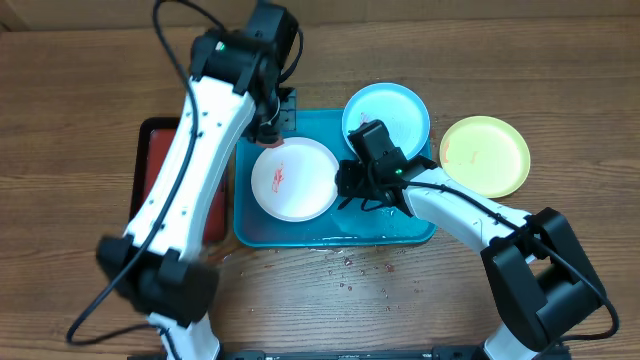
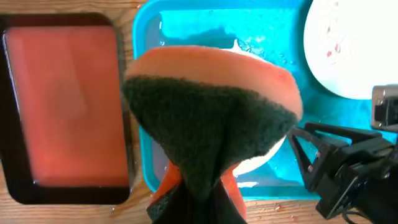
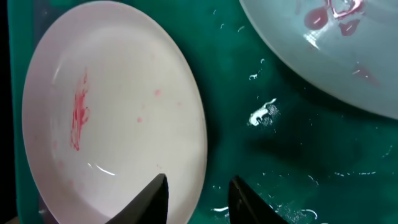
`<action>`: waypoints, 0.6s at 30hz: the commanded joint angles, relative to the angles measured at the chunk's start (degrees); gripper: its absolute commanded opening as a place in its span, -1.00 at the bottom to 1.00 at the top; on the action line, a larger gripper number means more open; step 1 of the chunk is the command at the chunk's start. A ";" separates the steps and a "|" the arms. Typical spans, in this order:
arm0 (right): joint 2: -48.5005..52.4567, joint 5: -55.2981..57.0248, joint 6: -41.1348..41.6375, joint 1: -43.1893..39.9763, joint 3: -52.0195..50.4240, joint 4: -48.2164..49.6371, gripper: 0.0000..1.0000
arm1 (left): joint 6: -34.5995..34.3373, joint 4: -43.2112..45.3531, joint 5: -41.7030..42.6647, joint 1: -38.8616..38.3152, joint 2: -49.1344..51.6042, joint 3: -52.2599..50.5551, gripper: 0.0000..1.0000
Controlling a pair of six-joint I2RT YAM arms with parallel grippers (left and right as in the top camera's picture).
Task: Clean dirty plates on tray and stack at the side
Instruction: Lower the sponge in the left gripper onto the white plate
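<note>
Plates lie in three spots. The white plate (image 1: 293, 178) sits flat in the left half of the tray (image 1: 330, 232), which is wet and lies mid-worktop (image 1: 80, 90). A red smear (image 3: 79, 118) runs down the plate's left side, with fainter specks near its middle. The blue plate (image 1: 386, 118) rests at the tray's far right corner, its edge riding over the rim, and it carries red marks too. The yellow plate (image 1: 485, 155) is off the tray, on the bare worktop toward the right edge, just beside the blue one.

The left claw (image 1: 268, 130) hangs over the tray's far left corner, just beyond the white plate. It is closed tight on a sponge (image 2: 211, 124), orange with a dark green scouring face, pinched so that it bulges out past the fingers (image 2: 193, 205). The red tray (image 2: 62, 99) lies just left of the blue one, toward the worktop's left edge, largely under the left arm in the overhead view.

The right claw (image 3: 196, 202) is at the white plate's right edge, partly spread. One finger (image 3: 152, 199) is over the plate and the other is over the wet tray floor, with the rim between them. Whether either touches the plate I cannot tell. Droplets (image 1: 350, 265) speckle the worktop by the tray's near rim.
</note>
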 commanded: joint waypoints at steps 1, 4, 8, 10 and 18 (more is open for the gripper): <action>-0.59 0.13 -0.76 -0.24 1.66 1.27 -0.35 | 2.16 3.13 -0.20 0.02 -4.33 -7.67 -0.91; -0.48 0.17 -0.96 -0.24 1.66 1.86 -0.41 | 12.57 7.37 3.98 0.11 -6.05 -13.53 -0.91; 0.70 0.15 -0.87 -0.22 1.66 3.04 -0.44 | 20.28 12.74 4.68 0.09 -5.31 -18.23 -0.92; 1.64 0.13 -0.55 -0.22 1.66 3.52 -0.44 | 19.96 15.72 4.72 0.09 -4.63 -19.78 -0.92; 2.71 0.17 1.31 -0.20 1.66 3.04 -0.45 | 14.80 24.74 4.52 0.15 -2.58 -25.51 -0.92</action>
